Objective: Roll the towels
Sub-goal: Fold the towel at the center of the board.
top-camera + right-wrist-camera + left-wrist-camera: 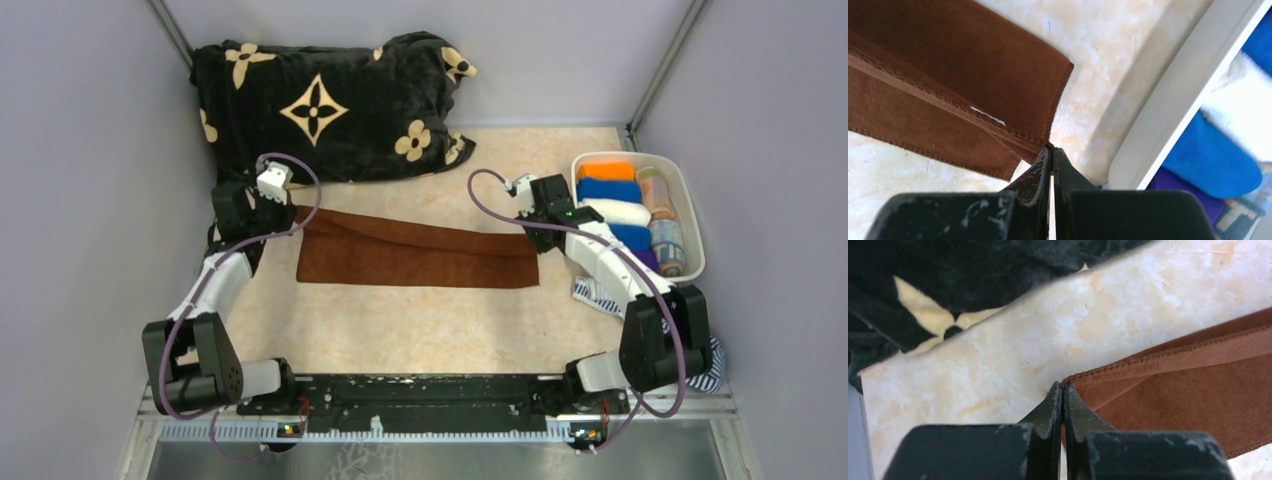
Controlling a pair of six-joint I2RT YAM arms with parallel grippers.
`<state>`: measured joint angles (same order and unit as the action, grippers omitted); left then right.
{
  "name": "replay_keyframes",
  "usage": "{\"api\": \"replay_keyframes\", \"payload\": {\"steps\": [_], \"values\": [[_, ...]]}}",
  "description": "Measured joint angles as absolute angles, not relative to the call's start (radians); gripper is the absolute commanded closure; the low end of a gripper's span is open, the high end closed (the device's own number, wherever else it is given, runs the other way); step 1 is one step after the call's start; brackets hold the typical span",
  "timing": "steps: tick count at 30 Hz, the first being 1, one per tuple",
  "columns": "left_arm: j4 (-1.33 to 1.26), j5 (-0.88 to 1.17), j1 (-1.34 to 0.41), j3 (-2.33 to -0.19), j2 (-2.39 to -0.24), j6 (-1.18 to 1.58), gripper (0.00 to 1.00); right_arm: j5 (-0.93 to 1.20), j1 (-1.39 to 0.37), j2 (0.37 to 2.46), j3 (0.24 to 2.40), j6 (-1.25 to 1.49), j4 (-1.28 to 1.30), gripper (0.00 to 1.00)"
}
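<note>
A plain brown towel (415, 252) lies folded lengthwise across the middle of the table. My left gripper (288, 212) is shut on its far left corner; in the left wrist view the jaws (1063, 390) pinch the hemmed corner of the brown towel (1193, 390). My right gripper (530, 232) is shut on the far right corner; in the right wrist view the jaws (1050, 152) pinch the hem of the towel (943, 80). Rolled towels (608, 190) in orange, blue, white and purple lie in a white bin (690, 215).
The big black blanket with beige flowers (320, 105) lies at the back left. A navy-and-white striped cloth (600, 295) lies under my right arm. The white bin's rim (1168, 100) is close to the right gripper. Grey walls close both sides.
</note>
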<state>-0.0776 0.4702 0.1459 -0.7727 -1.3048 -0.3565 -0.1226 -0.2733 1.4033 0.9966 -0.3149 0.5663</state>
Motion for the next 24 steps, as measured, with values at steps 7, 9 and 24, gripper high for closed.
{"api": "replay_keyframes", "payload": {"steps": [7, 9, 24], "values": [[-0.116, 0.374, 0.146, -0.661, -1.243, -0.263, 0.93, -0.139, -0.274, 1.348, 0.879, -0.247, 0.523, 1.0], [-0.116, 0.355, 0.146, -0.63, -1.235, -0.241, 0.93, -0.14, -0.275, 1.348, 0.856, -0.231, 0.508, 1.0], [-0.119, 0.316, 0.146, -0.57, -1.179, -0.156, 0.95, -0.178, -0.275, 1.37, 0.845, -0.218, 0.446, 1.0]]}}
